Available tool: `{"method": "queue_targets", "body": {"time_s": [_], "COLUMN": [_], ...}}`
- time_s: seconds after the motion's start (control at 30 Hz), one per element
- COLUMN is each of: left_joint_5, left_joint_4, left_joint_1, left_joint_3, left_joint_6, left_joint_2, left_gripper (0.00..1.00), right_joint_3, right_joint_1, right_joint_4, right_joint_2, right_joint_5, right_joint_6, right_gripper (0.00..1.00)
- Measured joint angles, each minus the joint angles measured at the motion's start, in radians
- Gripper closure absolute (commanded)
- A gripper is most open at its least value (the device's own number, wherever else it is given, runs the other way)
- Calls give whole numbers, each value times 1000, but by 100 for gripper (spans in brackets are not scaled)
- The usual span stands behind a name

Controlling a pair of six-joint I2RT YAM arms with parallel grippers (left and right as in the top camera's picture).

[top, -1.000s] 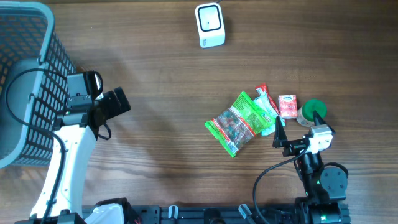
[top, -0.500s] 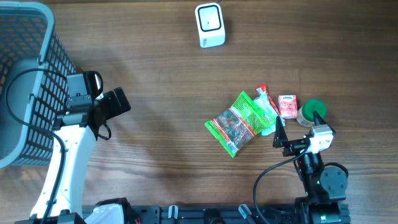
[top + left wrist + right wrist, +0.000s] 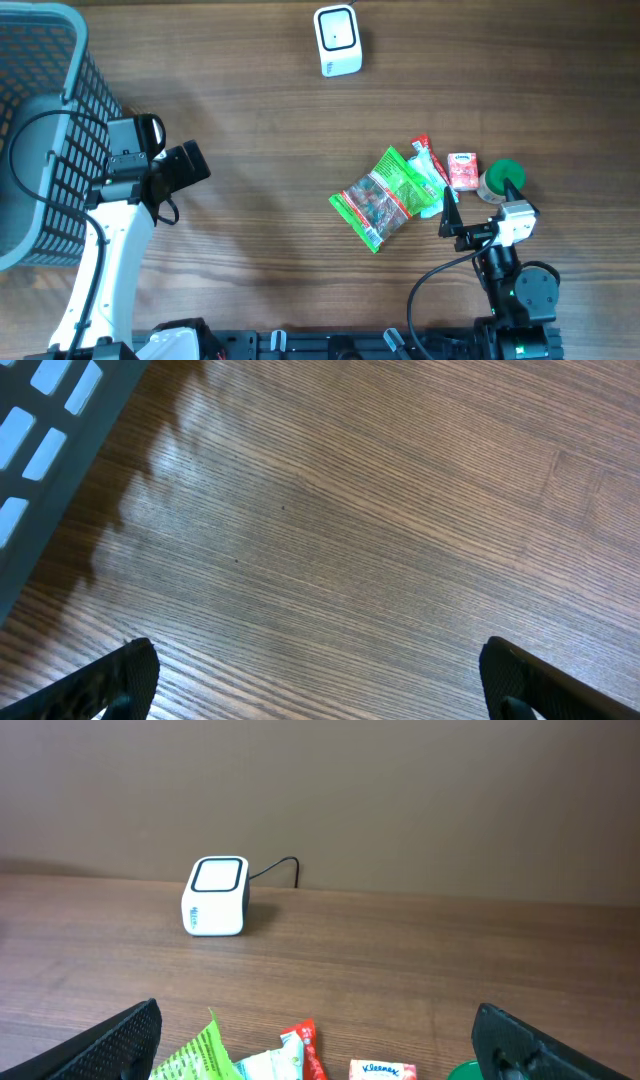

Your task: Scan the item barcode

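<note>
Both grippers stand wide open and empty. The right gripper (image 3: 481, 203) hangs just beside the goods at lower right of the overhead frame: a green bag (image 3: 383, 197), a red packet (image 3: 422, 150), a small tissue pack (image 3: 462, 170) and a green-capped tub (image 3: 500, 178). The scanner (image 3: 337, 40) sits at top centre, well apart. The left gripper (image 3: 318, 678) hangs near the basket (image 3: 40, 60) at left. Recommended: take one item only, pinch an edge clear of its barcode, and present that face squarely to the scanner window.
</note>
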Motion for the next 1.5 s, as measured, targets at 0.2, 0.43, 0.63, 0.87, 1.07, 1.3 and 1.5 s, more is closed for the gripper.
{"method": "queue_targets", "body": {"time_s": [0.2,0.43,0.63,0.87,1.07,1.3,1.5], "left_joint_5": [0,0,0,0,0,0,0], "left_joint_4": [-1,-8,-5,-6,-56,-232,-416], "left_joint_1": [0,0,0,0,0,0,0], "left_joint_3": [0,0,0,3,3,-6,-75], "left_joint_6": [0,0,0,0,0,0,0], "left_joint_2": [0,-175,-518,-850,-977,-1165,-1274], "left_gripper": [0,0,0,0,0,0,0], "right_joint_3": [0,0,0,0,0,0,0], "right_joint_1": [0,0,0,0,0,0,0], "right_joint_4": [0,-3,-3,-3,-3,-3,-3], "right_joint_2": [0,0,0,-1,-2,-2,-2], "right_joint_5": [0,3,3,3,3,3,3], "right_joint_6": [0,0,0,0,0,0,0], "right_gripper": [0,0,0,0,0,0,0]}}
